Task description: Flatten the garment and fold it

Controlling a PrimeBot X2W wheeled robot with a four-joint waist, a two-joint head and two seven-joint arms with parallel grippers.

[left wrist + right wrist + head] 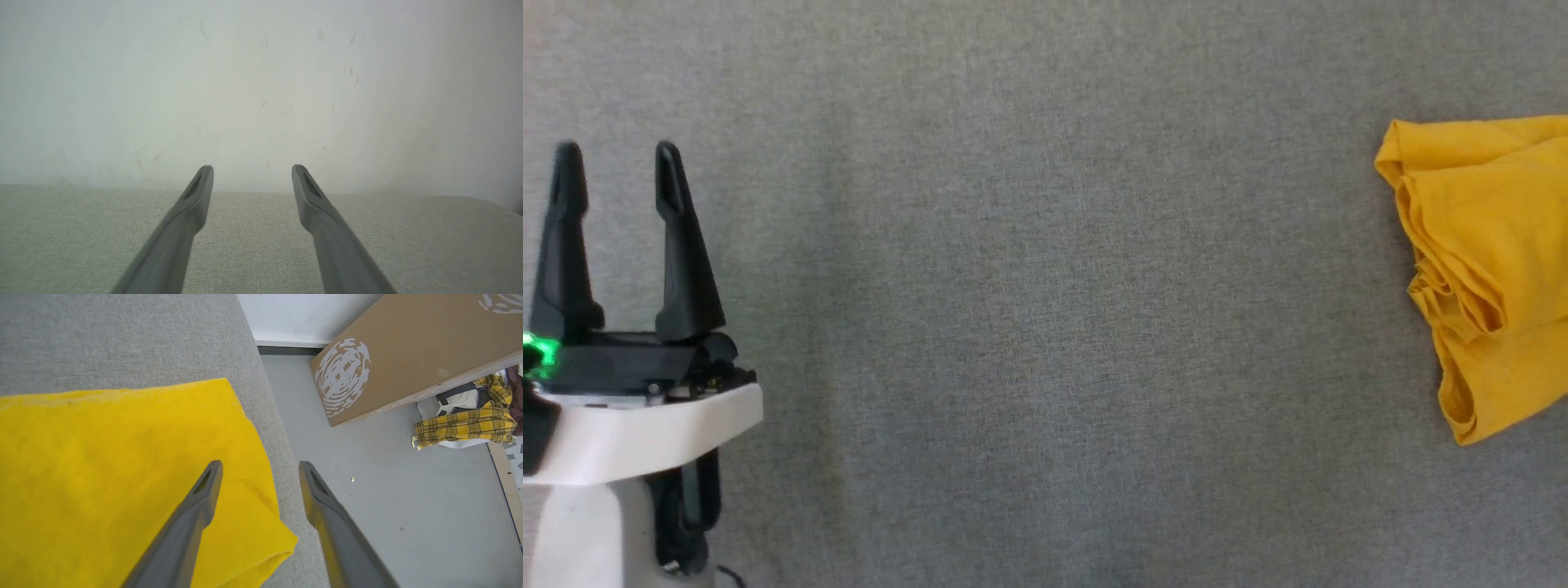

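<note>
Yellow shirt sits as a folded-over bundle at the far right of the grey surface, layered edges facing the middle (print not visible). In the right wrist view its corner reaches the surface's edge, floor beyond. There the right gripper hangs above that corner, 2 fingers spread, nothing between them. The left gripper is low left, well apart from the shirt, fingers spread and empty too. Step: folding looks mostly done, bundle lying free. If 1 more fold is wanted, the right gripper must drop onto a loose edge and pinch all layers without dragging cloth over the edge.
</note>
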